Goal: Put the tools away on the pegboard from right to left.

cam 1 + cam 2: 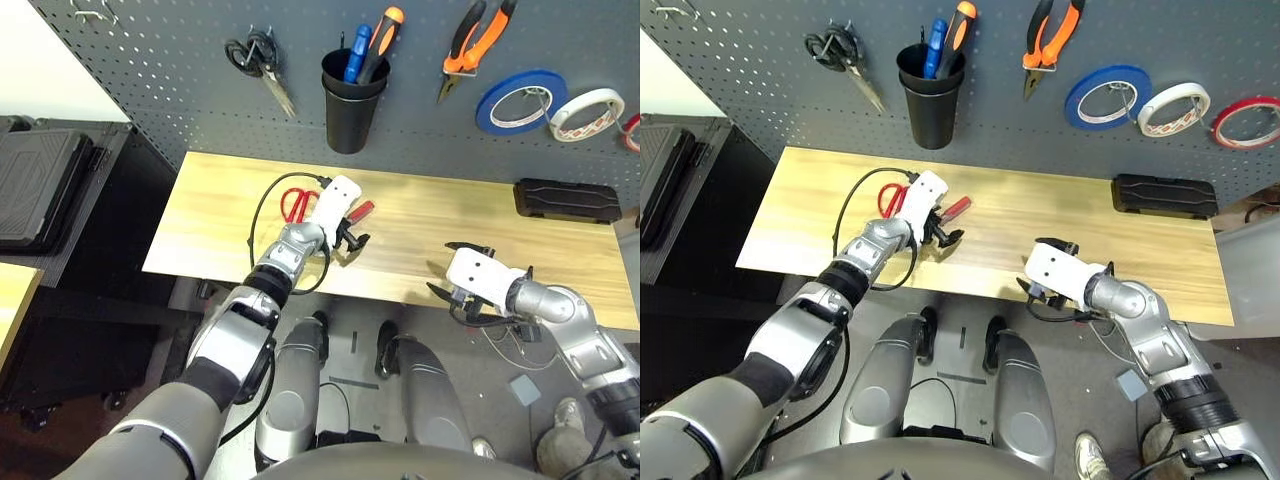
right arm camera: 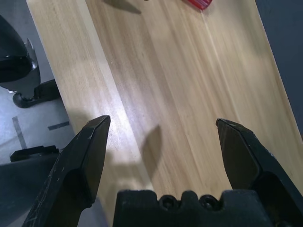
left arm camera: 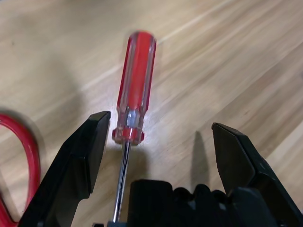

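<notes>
Left wrist view: left gripper (image 3: 161, 142) wide open, empty, straddling the screwdriver (image 3: 135, 85) on the bench (image 3: 246, 56). Light, rigid, slick handle — grip it mid-handle. Right gripper (image 2: 161, 142) open, empty.

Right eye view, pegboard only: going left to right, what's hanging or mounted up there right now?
Black-handled scissors → black cup holding a blue-handled tool and an orange-handled tool → orange-and-black pliers → blue tape roll → white tape roll → red tape ring.
</notes>
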Controlling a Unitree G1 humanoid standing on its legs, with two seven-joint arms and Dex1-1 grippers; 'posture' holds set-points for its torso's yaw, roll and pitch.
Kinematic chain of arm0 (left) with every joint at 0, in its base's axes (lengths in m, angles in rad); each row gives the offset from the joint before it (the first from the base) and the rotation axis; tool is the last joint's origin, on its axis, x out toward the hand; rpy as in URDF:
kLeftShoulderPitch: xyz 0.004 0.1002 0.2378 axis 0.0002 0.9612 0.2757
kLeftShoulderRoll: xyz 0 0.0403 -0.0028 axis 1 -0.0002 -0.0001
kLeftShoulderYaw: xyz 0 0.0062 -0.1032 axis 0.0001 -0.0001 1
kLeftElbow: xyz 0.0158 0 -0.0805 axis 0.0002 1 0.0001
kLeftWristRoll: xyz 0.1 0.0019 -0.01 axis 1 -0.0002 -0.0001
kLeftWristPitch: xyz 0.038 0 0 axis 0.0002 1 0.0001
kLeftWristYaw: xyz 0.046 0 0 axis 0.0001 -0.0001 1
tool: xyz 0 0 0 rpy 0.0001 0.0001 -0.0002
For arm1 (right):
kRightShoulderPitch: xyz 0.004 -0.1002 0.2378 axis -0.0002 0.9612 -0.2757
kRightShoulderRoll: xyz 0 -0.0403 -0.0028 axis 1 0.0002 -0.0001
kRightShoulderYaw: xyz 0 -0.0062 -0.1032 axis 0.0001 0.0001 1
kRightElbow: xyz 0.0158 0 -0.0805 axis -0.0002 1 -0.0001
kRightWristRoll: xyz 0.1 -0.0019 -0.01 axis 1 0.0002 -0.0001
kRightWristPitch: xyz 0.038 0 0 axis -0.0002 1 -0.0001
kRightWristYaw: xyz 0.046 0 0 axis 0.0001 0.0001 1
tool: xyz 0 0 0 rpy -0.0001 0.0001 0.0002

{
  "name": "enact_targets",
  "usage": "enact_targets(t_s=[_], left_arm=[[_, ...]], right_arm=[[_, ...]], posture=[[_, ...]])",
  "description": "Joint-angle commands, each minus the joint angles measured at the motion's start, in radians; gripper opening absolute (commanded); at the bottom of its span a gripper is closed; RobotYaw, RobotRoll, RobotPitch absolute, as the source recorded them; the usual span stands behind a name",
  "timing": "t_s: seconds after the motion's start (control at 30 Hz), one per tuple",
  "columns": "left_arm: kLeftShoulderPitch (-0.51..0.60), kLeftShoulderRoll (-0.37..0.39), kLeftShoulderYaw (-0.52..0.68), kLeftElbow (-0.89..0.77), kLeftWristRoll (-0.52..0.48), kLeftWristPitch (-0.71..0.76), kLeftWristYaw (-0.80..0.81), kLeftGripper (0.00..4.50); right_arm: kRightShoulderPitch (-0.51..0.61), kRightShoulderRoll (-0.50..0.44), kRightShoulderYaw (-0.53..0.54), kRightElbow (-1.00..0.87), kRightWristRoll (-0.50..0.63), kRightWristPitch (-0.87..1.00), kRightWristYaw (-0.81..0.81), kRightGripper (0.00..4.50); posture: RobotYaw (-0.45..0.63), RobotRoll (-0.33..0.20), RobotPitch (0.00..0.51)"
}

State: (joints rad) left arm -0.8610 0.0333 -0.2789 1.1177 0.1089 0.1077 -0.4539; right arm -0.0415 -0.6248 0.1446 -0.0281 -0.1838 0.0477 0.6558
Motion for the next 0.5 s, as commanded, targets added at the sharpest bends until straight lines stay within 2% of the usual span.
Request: enact_targets(t_s=[0.03,0.23,0.33,0.5], left_arm=[[-0.014,-0.03,0.007,0.086,0.03,-0.021,0.024,4.5],[-0.032,-0.056,0.038,0.158,0.038,-0.038,0.063,4.5],[-0.036,-0.063,0.046,0.174,0.048,-0.045,0.085,3.92],[-0.036,-0.07,0.057,0.181,0.062,-0.058,0.105,1.99]], right_arm=[[0.038,-0.015,-0.006,-0.033,-0.006,0.02,-0.004,4.47],[0.073,-0.034,-0.025,-0.095,0.0,0.034,-0.008,4.47],[0.088,-0.043,-0.042,-0.115,0.004,0.043,-0.015,4.5],[0.107,-0.05,-0.063,-0.126,0.008,0.046,-0.016,4.5]], posture=[[0.1,0.0,0.279],[0.05,0.0,0.269],[0.04,0.0,0.263],[0.04,0.0,0.26]])
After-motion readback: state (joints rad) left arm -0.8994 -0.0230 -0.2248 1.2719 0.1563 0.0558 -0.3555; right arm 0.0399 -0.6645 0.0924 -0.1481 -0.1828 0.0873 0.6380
